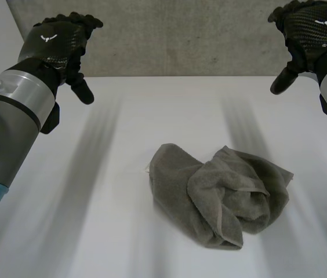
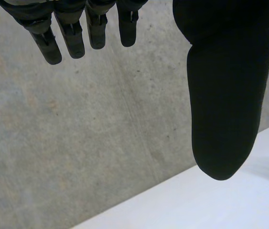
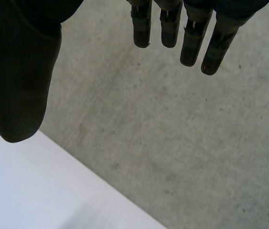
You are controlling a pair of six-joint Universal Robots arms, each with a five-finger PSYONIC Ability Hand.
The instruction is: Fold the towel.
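Note:
A grey towel lies crumpled in a loose heap on the white table, a little right of the middle and near the front. My left hand hangs raised at the far left, well away from the towel, fingers straight and thumb apart, holding nothing. My right hand is raised at the far right, also clear of the towel, with fingers straight, thumb spread and nothing in it.
A grey concrete wall stands behind the table's far edge. Bare tabletop surrounds the towel on every side, with most room to its left.

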